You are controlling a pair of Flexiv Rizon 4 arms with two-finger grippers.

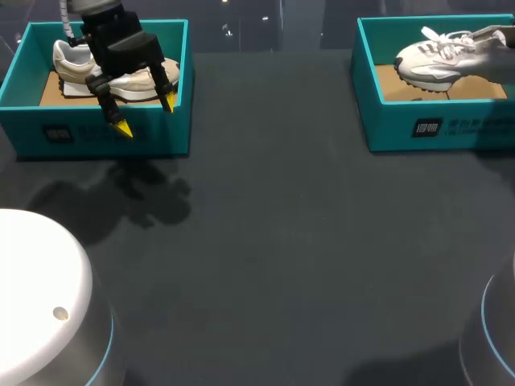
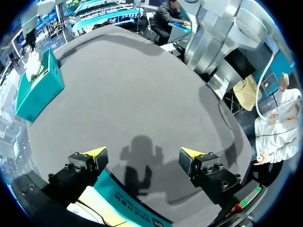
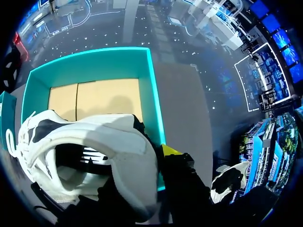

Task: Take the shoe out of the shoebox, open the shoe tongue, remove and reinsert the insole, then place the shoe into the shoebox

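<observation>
**Sneaker held by the heel above its shoebox**

The right gripper (image 1: 494, 36) is blurred and cut off at the head view's edge. In its wrist view only one yellow fingertip (image 3: 171, 151) shows, outside the heel; the other is hidden by the white sneaker (image 1: 438, 56). The sneaker hangs over the right shoebox (image 1: 386, 121), its long axis along the box. Its toe is tipped down toward the middle of the table (image 1: 282, 241), and its heel is clamped in that gripper. The left gripper (image 1: 146, 115), fingers spread wide and touching nothing, hovers over the left shoebox (image 1: 24, 129), half covering a cream sneaker (image 1: 72, 64) lying lengthwise inside.
</observation>
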